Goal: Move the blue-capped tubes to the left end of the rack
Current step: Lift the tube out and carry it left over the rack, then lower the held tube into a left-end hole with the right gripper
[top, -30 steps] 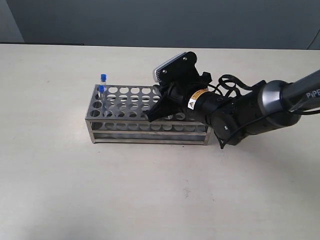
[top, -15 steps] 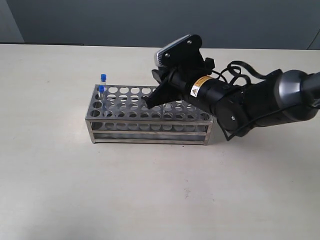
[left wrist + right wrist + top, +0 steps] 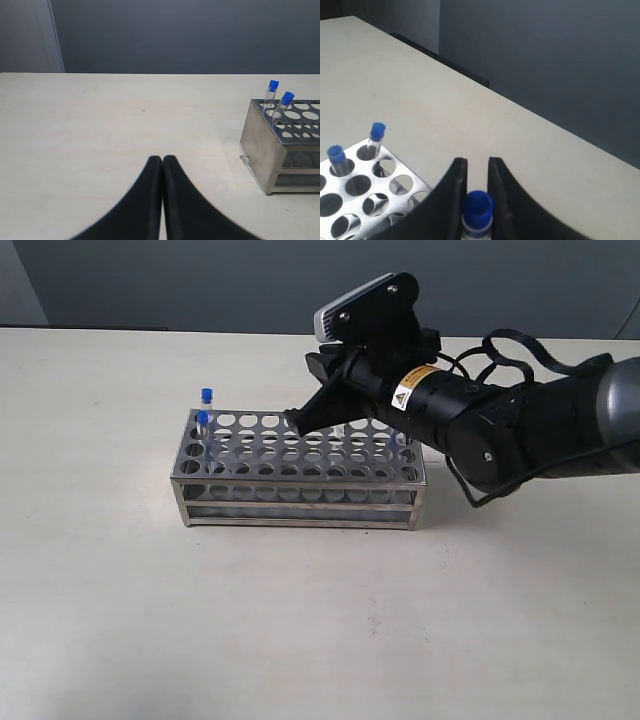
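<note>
The silvery rack point(image 3: 300, 506) stands mid-table, and two blue-capped tubes point(image 3: 207, 395) point(image 3: 202, 418) stand in holes at its left end. My right gripper point(image 3: 297, 420) hovers over the rack's back middle. In the right wrist view the right gripper point(image 3: 477, 165) is shut on a third blue-capped tube point(image 3: 478, 206), with the cap pinched between the fingers; the rack point(image 3: 415, 184) and the two standing tubes point(image 3: 378, 131) point(image 3: 336, 154) lie beyond. My left gripper point(image 3: 162, 159) is shut and empty above bare table, apart from the rack point(image 3: 260, 150), whose two tubes point(image 3: 272, 86) point(image 3: 287, 98) show.
The right arm's thick black body point(image 3: 500, 430) stretches over the rack's right end. Pale tabletop point(image 3: 300, 620) surrounds the rack, and a dark wall point(image 3: 200, 280) backs the table's far edge.
My right gripper has risen from low among the rack's holes to above the top plate, with the tube in its grip. The two left-end tubes stayed put.
</note>
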`<action>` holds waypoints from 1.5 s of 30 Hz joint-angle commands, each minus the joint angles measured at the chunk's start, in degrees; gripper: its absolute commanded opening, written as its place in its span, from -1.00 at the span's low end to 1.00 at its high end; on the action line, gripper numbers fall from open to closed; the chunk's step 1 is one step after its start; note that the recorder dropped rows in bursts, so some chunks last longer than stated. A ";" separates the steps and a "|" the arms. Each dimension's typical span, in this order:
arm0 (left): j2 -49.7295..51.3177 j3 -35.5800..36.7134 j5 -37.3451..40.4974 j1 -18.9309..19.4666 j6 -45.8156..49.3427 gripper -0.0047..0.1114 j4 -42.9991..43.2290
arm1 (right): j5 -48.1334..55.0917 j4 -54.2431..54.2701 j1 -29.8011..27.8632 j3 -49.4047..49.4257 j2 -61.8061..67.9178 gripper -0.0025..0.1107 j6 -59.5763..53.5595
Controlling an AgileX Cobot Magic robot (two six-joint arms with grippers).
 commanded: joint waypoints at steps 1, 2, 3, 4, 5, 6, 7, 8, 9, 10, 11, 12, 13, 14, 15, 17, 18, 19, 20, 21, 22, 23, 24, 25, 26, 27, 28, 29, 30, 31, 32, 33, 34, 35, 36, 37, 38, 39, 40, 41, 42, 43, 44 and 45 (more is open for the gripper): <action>-0.20 -0.18 -0.35 -0.36 -0.03 -0.90 -0.08 | -0.37 -0.51 -0.19 -0.08 -3.17 -0.97 -0.16; -0.20 -0.18 -0.35 -0.36 -0.03 -0.90 -0.08 | -0.37 -0.51 -0.19 -0.08 -3.92 -0.97 0.23; -0.20 -0.18 -0.35 -0.36 -0.03 -0.90 -0.08 | -0.37 -0.62 -0.19 -0.11 -4.60 -0.97 0.54; -0.20 -0.18 -0.35 -0.36 -0.03 -0.90 -0.08 | -0.49 -1.11 -0.19 -0.11 -5.12 -0.97 1.40; -0.20 -0.18 -0.35 -0.36 -0.03 -0.90 -0.08 | -0.74 -3.78 -0.19 -0.53 -5.33 -0.97 5.01; -0.20 -0.18 -0.35 -0.36 -0.03 -0.90 -0.08 | 0.09 -6.71 -0.19 -1.02 -5.33 -0.97 7.39; -0.20 -0.18 -0.35 -0.36 -0.03 -0.90 -0.08 | 2.24 -14.70 0.05 -2.90 -4.90 -0.97 14.22; -0.20 -0.18 -0.35 -0.36 -0.03 -0.90 -0.08 | 2.64 -17.14 0.40 -3.70 -4.64 -0.97 16.71; -0.20 -0.18 -0.35 -0.36 -0.03 -0.90 -0.08 | 2.71 -19.73 1.49 -5.66 -3.92 -0.97 19.80; -0.20 -0.18 -0.35 -0.36 -0.03 -0.90 -0.08 | 2.71 -19.73 2.15 -6.69 -3.46 -0.97 20.06; -0.20 -0.18 -0.35 -0.36 -0.03 -0.90 -0.08 | 3.02 -19.84 3.41 -8.89 -2.34 -0.97 20.06; -0.20 -0.18 -0.35 -0.36 -0.03 -0.90 -0.08 | 3.34 -19.84 4.50 -10.39 -1.38 -0.97 20.19; -0.20 -0.18 -0.35 -0.36 -0.03 -0.90 -0.08 | 3.97 -20.11 5.68 -11.94 -0.36 -0.97 20.19; -0.20 -0.18 -0.35 -0.36 -0.03 -0.90 -0.08 | 4.70 -20.91 6.66 -13.37 0.75 -0.97 20.50; -0.20 -0.18 -0.35 -0.36 -0.03 -0.90 -0.08 | 4.72 -21.35 7.56 -14.63 1.95 -0.97 20.59; -0.20 -0.18 -0.47 -0.36 -0.03 -0.90 0.03 | 4.81 -21.35 9.05 -16.89 4.21 -0.97 21.34; -0.20 -0.18 -0.47 -0.36 -0.03 -0.90 0.03 | 4.81 -21.47 9.53 -18.08 5.39 -0.97 22.03; -0.20 -0.18 -0.47 -0.36 -0.03 -0.90 0.03 | 4.81 -21.61 9.92 -19.04 6.36 -0.97 22.44; -0.20 -0.18 -0.47 -0.36 -0.03 -0.90 0.03 | 4.81 -21.72 10.10 -19.93 7.33 -0.97 22.68; -0.20 -0.18 -0.36 -0.36 -0.03 -0.90 0.03 | 4.81 -21.97 10.35 -20.89 8.67 -0.97 23.35; -0.20 -0.18 -0.36 -0.36 -0.03 -0.90 0.03 | 4.81 -21.97 10.35 -21.16 9.06 -0.97 23.35; -0.20 -0.18 -0.36 -0.36 -0.03 -0.90 0.03 | 4.81 -22.44 10.35 -21.45 9.96 -0.97 24.23; -0.20 -0.18 -0.36 -0.36 -0.03 -0.90 0.03 | 4.81 -22.44 10.35 -21.45 10.41 -0.97 24.23; -0.20 -0.18 -0.36 -0.36 -0.03 -0.90 0.03 | 4.86 -22.44 10.35 -21.45 11.27 -0.97 24.37; -0.20 -0.18 -0.36 -0.36 -0.03 -0.90 0.03 | 4.95 -22.44 10.35 -21.45 11.64 -0.97 24.52; -0.20 -0.18 -0.36 -0.36 -0.03 -0.90 0.03 | 4.95 -22.44 10.35 -21.45 12.35 -0.97 24.79; -0.20 -0.18 -0.36 -0.36 -0.03 -0.90 0.03 | 4.95 -22.44 10.35 -21.45 12.66 -0.97 24.79; -0.20 -0.18 -0.36 -0.36 -0.03 -0.90 0.03 | 4.95 -22.44 10.35 -21.45 13.31 -0.97 25.12; -0.20 -0.18 -0.36 -0.36 -0.03 -0.90 0.03 | 4.95 -22.44 10.35 -21.45 13.45 -0.97 25.23; -0.20 -0.18 -0.36 -0.36 -0.03 -0.90 0.03 | 4.95 -22.44 10.35 -21.45 13.58 -0.97 25.35; -0.20 -0.18 -0.36 -0.36 -0.03 -0.90 0.03 | 4.82 -22.44 10.35 -21.45 13.93 -0.97 25.35; -0.20 -0.18 -0.36 -0.36 -0.03 -0.90 0.03 | 4.82 -22.44 10.35 -21.45 14.06 -0.97 25.35; -0.20 -0.18 -0.36 -0.36 -0.03 -0.90 0.03 | 4.94 -22.44 10.35 -21.45 14.36 -0.97 25.35; -0.20 -0.18 -0.36 -0.36 -0.03 -0.90 0.03 | 5.04 -22.44 10.35 -21.45 14.58 -0.97 25.35; -0.20 -0.18 -0.36 -0.36 -0.03 -0.90 0.03 | 5.03 -22.44 10.35 -21.45 14.82 -0.97 25.35; -0.20 -0.18 -0.36 -0.36 -0.03 -0.90 0.03 | 4.90 -22.44 10.35 -21.45 15.07 -0.97 25.44; -0.20 -0.18 -0.36 -0.36 -0.03 -0.90 0.03 | 4.78 -22.44 10.35 -21.45 15.21 -0.97 25.44; -0.20 -0.18 -0.36 -0.36 -0.03 -0.90 0.03 | 4.80 -22.44 10.35 -21.45 15.32 -0.97 25.44; -0.20 -0.18 -0.36 -0.36 -0.03 -0.90 0.03 | 4.80 -22.44 10.35 -21.45 15.55 -0.97 25.44; -0.20 -0.18 -0.36 -0.36 -0.03 -0.90 0.03 | 4.80 -22.44 10.35 -21.45 15.55 -0.97 25.44; -0.20 -0.18 -0.36 -0.36 -0.03 -0.90 0.03 | 4.80 -22.44 10.35 -21.45 15.67 -0.97 25.44; -0.20 -0.18 -0.36 -0.36 -0.03 -0.90 0.03 | 4.56 -22.19 10.35 -21.45 15.67 -0.97 25.44; -0.20 -0.18 -0.36 -0.36 -0.03 -0.90 0.03 | 4.20 -22.07 10.35 -21.45 15.67 -0.97 25.44; -0.20 -0.18 -0.36 -0.36 -0.03 -0.90 0.03 | 3.50 -22.06 10.35 -21.45 15.67 -0.97 25.44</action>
